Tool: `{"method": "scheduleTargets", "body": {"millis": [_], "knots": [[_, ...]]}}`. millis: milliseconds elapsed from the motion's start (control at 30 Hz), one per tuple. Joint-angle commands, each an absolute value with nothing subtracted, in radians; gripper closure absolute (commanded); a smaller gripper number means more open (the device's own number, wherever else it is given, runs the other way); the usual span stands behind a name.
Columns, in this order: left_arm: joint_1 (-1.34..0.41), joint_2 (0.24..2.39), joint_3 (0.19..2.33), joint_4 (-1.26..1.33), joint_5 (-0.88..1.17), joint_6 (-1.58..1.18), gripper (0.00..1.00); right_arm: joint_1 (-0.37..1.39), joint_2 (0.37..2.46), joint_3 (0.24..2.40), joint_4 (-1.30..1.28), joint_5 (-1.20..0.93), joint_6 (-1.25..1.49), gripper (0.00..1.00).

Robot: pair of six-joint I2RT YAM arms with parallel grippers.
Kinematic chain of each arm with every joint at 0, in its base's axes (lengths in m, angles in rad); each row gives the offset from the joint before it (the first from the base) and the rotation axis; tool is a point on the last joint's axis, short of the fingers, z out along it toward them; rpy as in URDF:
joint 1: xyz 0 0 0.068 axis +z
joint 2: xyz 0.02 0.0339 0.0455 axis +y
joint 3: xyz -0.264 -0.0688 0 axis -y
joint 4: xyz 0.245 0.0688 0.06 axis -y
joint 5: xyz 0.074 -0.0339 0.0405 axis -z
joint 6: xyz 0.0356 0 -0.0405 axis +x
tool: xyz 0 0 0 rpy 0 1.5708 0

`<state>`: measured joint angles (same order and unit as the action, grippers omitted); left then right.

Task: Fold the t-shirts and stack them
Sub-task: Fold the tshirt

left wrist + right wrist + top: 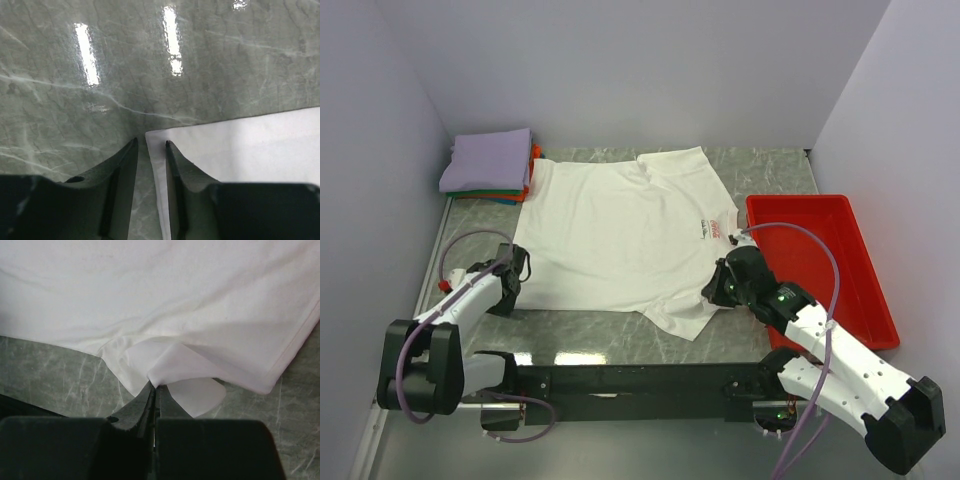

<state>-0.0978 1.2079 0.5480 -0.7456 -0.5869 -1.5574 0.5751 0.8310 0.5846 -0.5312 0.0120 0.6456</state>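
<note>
The white t-shirt (610, 235) lies spread flat on the marble table, with its small red chest logo (718, 228) near the right side. My left gripper (510, 283) is at the shirt's near-left corner. In the left wrist view it (151, 142) is open, and the shirt's edge (159, 190) runs between the fingers. My right gripper (717, 290) is at the near-right sleeve. In the right wrist view it (154, 386) is shut on a pinched fold of white cloth (170, 365). A folded stack with the lavender tee (488, 160) on top sits at the back left.
A red plastic tray (865, 290) stands at the right, just beyond my right arm. Orange and green edges (525, 190) show under the lavender tee. Walls close in the table on the left, back and right.
</note>
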Motion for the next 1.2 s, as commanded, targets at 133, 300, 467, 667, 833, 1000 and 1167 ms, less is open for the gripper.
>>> {"method": "scheduleTargets", "body": {"millis": [133, 300, 467, 667, 833, 1000, 1167], "knots": [[-0.081, 1.210, 0.563, -0.701, -0.609, -1.513, 0.81, 0.558, 0.822, 0.594, -0.520, 0.006, 0.634, 1.00], [-0.080, 1.106, 0.554, -0.683, -0.712, -1.453, 0.99, 0.558, 0.784, 0.626, -0.598, 0.005, 0.655, 1.00], [-0.078, 0.948, 0.512, -0.686, -0.730, -1.483, 0.99, 0.557, 0.701, 0.663, -0.686, 0.017, 0.683, 1.00], [-0.078, 0.792, 0.466, -0.756, -0.773, -1.537, 1.00, 0.557, 0.617, 0.664, -0.776, -0.011, 0.724, 1.00], [-0.080, 0.736, 0.477, -0.818, -0.792, -1.568, 1.00, 0.560, 0.502, 0.713, -0.923, -0.026, 0.776, 1.00], [-0.078, 0.736, 0.479, -0.776, -0.770, -1.522, 1.00, 0.558, 0.445, 0.778, -1.037, -0.026, 0.792, 1.00], [-0.078, 0.814, 0.523, -0.703, -0.730, -1.421, 0.99, 0.558, 0.504, 0.821, -1.029, -0.002, 0.772, 1.00]]}}
